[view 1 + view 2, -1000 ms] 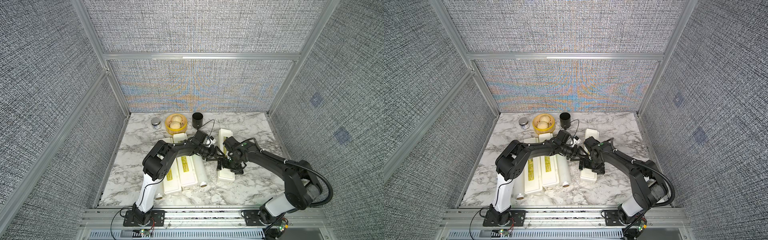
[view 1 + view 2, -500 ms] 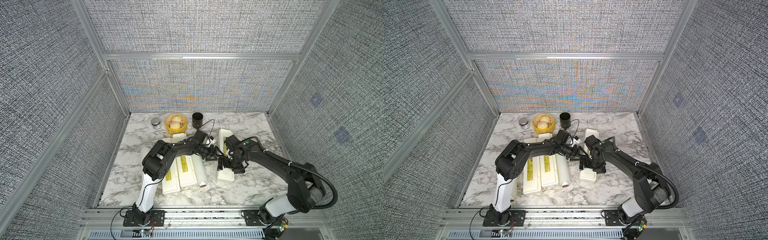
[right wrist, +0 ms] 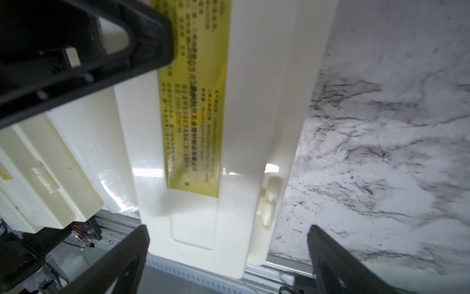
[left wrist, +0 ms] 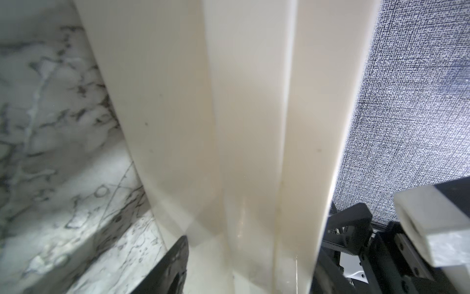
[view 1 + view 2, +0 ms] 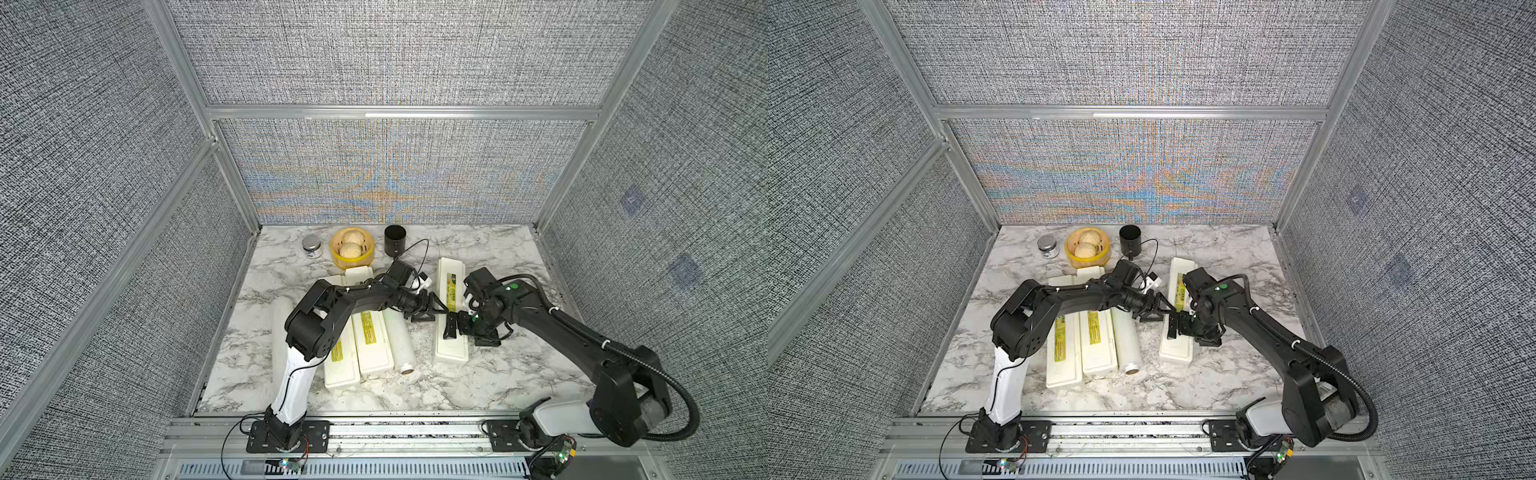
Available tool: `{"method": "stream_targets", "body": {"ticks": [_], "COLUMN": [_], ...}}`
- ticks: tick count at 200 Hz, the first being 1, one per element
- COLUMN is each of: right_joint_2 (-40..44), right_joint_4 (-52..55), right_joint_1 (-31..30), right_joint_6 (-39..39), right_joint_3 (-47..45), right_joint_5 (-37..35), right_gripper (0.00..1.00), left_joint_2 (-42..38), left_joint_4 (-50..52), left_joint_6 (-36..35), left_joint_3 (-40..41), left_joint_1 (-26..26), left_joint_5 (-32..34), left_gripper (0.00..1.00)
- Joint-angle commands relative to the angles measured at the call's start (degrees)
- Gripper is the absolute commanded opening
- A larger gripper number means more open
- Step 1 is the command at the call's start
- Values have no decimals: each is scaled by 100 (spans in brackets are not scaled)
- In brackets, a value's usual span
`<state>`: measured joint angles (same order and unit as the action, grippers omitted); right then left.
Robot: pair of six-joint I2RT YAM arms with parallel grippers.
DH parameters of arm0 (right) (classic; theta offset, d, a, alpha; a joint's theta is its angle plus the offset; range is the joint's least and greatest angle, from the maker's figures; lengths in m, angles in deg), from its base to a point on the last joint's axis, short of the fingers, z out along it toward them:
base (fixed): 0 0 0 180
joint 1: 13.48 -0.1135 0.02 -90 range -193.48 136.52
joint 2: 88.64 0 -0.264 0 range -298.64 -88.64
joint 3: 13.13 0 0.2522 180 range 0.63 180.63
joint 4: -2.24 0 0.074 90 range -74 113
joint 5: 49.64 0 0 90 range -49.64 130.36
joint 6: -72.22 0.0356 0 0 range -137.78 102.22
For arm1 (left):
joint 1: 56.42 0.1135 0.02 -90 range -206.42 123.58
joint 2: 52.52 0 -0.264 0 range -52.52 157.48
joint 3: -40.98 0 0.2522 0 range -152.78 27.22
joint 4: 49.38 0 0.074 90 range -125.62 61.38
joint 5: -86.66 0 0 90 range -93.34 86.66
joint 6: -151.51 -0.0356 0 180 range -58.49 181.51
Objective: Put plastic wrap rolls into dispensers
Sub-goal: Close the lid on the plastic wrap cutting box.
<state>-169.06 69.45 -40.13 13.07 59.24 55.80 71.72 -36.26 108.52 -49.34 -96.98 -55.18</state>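
Both tools are meeting at the right dispenser.
The left tool is part open beside its left edge; the right tool is straddling it, spread wide, gripping nothing.

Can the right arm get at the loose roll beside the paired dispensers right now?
Probably yes: the roll lies close beside the right end effector, its near half uncovered. The left arm crosses only its far end.
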Motion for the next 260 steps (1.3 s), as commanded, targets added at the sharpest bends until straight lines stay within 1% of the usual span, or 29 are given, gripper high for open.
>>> {"method": "stream_targets", "body": {"ticks": [1,6,13,34,71,93,115,133,154,169,195,209,233,260], "right_joint_2": [-140,-174,-213,-295,-323,-312,-315,-336,-341,-288,-159,-94,59,302], "right_joint_4": [-412,-482,-571,-668,-591,-534,-502,-516,-502,-502,-426,-321,-265,-322], "right_joint_1": [5,8,9,28,63,65,71,68,66,72,121,167,373,681], "right_joint_6": [63,76,101,114,36,31,56,79,66,-5,-218,-312,-412,-553], "right_joint_3": [-126,-130,-367,-495,-430,-403,-418,-472,-491,-452,-300,-245,-345,-428], "right_joint_5": [247,242,234,229,183,106,14,-32,-73,18,281,285,332,595], "right_gripper": [98,98,97,96,96,96,95,95,95,99,99,99,99,99], "left_joint_2": [189,175,146,65,-56,1,62,33,-64,-102,-12,59,108,118], "left_joint_4": [1678,1665,1655,1631,1302,1082,1196,1122,1065,1115,1269,1269,1398,1550], "left_joint_6": [-45,-29,-24,-16,158,195,66,114,168,154,85,90,12,-74], "left_joint_3": [150,150,150,164,329,409,384,404,421,418,411,431,398,378], "left_joint_1": [13,12,5,9,11,15,39,39,39,39,48,45,46,56], "left_joint_5": [1278,1260,1246,1213,1055,826,686,626,662,744,893,929,1011,1091], "left_gripper": [67,67,67,67,67,67,67,67,67,66,64,64,64,64]}}
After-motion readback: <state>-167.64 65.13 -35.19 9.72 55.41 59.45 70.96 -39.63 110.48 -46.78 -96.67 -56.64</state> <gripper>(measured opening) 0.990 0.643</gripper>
